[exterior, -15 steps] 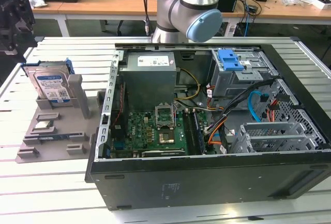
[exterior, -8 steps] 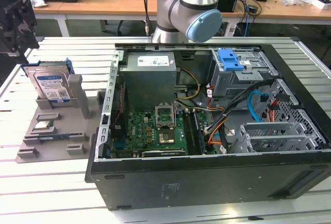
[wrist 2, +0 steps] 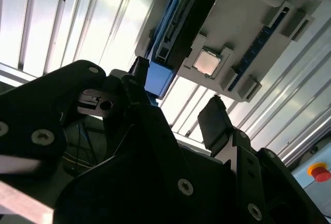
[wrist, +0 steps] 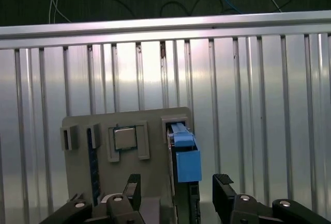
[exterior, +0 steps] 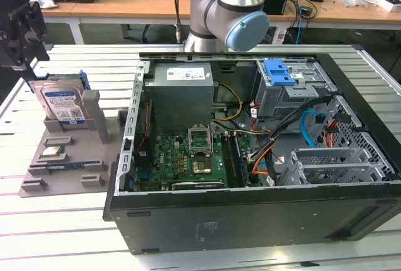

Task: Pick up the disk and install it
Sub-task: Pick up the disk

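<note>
Gripper (wrist: 177, 185) hangs spread over the disk (wrist: 187, 164); exterior view shows its label (exterior: 64, 107).

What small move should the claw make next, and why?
Probably lower straight down a little. The claw is open and hangs above the disk, which stands on edge in the grey holder. Its fingers line up to either side of the disk but do not touch it, so closing now seems too early.
</note>
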Motion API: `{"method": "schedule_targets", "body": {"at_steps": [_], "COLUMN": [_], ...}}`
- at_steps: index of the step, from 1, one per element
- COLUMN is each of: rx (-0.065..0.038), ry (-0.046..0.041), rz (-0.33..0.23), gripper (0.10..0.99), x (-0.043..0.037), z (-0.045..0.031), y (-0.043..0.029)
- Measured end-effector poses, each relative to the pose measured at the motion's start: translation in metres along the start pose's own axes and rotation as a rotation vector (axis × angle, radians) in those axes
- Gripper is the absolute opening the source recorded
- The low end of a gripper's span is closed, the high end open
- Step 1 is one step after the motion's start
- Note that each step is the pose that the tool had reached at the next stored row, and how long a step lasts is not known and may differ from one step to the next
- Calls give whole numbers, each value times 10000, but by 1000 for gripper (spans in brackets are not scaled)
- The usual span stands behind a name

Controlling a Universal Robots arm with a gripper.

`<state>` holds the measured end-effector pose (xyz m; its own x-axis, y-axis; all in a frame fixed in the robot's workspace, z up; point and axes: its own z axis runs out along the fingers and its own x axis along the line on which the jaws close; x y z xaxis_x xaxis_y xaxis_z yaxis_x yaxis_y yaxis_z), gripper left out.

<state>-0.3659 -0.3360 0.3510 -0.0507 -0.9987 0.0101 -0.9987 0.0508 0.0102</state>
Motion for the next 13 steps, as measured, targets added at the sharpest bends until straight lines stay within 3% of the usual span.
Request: {"method": "schedule_targets", "body": {"at_steps": [8, 13], "rx": [0, 4], "ry": [3, 6], "rz": [-21, -338], "gripper": [659, 659], "x": [-28, -74], "z": [178, 255], "y": [1, 34]}}
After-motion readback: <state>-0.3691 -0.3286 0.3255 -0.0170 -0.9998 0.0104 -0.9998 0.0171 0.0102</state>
